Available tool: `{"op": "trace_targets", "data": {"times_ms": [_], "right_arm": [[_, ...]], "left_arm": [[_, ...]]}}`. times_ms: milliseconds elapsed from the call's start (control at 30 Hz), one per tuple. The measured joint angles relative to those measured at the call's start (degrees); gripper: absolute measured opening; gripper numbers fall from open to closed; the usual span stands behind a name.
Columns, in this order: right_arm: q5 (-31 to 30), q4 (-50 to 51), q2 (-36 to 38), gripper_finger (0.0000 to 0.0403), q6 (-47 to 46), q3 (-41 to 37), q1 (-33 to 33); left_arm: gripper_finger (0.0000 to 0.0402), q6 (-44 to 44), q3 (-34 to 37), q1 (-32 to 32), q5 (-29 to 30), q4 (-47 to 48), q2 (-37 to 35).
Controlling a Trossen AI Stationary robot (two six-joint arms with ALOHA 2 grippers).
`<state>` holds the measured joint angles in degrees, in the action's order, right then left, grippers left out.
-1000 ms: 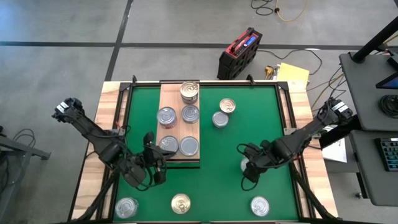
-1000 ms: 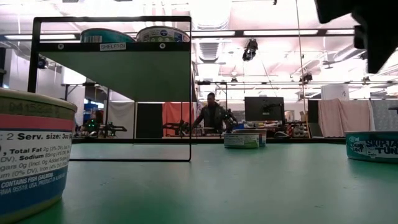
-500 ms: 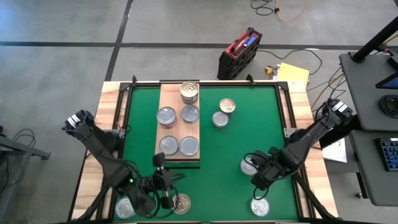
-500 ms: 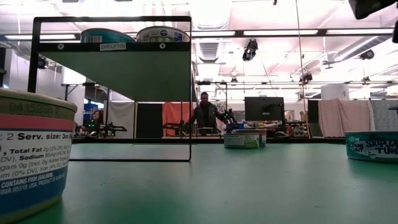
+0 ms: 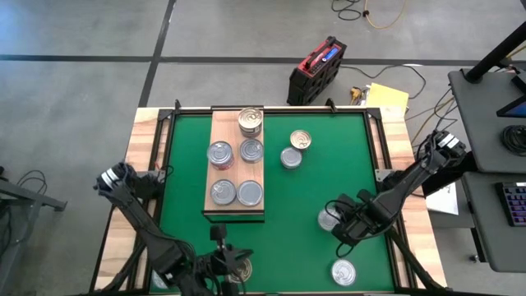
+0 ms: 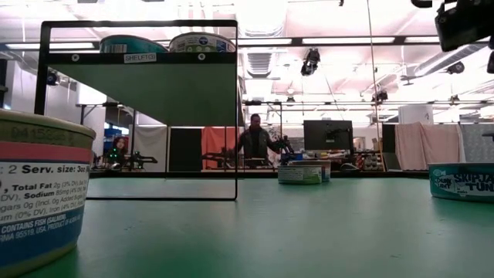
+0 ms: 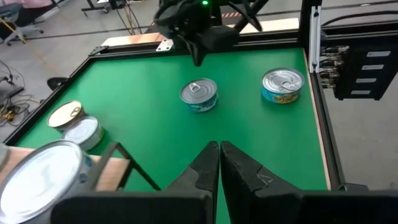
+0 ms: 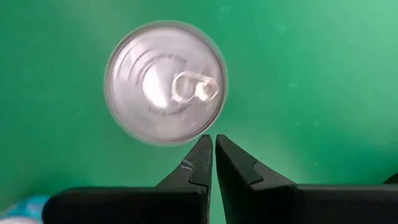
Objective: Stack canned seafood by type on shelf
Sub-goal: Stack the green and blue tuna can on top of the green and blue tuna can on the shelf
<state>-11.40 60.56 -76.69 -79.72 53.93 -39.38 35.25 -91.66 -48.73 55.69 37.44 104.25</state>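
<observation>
Silver-lidded tin [image 8: 165,83] lies on the green mat [image 5: 304,189] at four o'clock from the shelf [image 5: 222,168]; my right gripper [image 8: 213,149] hovers above it, fingers together, so I must part them and centre before descending.

Grey floor [image 5: 82,49] with a red toolbox [image 5: 316,70]; ceiling strip lights [image 6: 347,40].

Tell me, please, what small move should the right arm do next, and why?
Probably open the right hand before going lower. Its fingers are shut together and hover just above a silver can lying on the green mat, so shut like this they cannot take the can. This can is off the wooden shelf, which already carries five cans. The left hand is shut too.
</observation>
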Motion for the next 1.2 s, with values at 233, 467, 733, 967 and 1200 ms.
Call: {"op": "trace_targets", "data": {"times_ms": [233, 467, 733, 967, 1200], "right_arm": [[-6.60, -0.17, -0.02, 0.0012, -1.83, -1.71, 0.00], [-8.39, -6.61, -0.04, 0.0012, -2.95, -7.89, 0.02], [-9.00, -17.74, -0.02, 0.0012, -1.84, -12.39, -0.26], [-7.92, -26.49, -0.15, 0.0012, -0.37, -12.48, -0.35], [-7.73, -35.57, -0.31, 0.0012, 4.14, -12.23, -0.35]], "left_arm": [[0.0000, 0.26, -1.44, 0.02, 0.56, -0.86, 3.53], [0.0000, 1.75, -1.44, 0.04, 0.77, -2.10, 5.78], [0.0000, 0.13, -1.42, 0.08, 0.47, -7.53, 8.19], [0.0000, -0.27, -1.42, 0.50, 0.77, -8.54, 9.58], [0.0000, -0.81, -1.42, 1.24, -0.14, -10.63, 10.49]]}}
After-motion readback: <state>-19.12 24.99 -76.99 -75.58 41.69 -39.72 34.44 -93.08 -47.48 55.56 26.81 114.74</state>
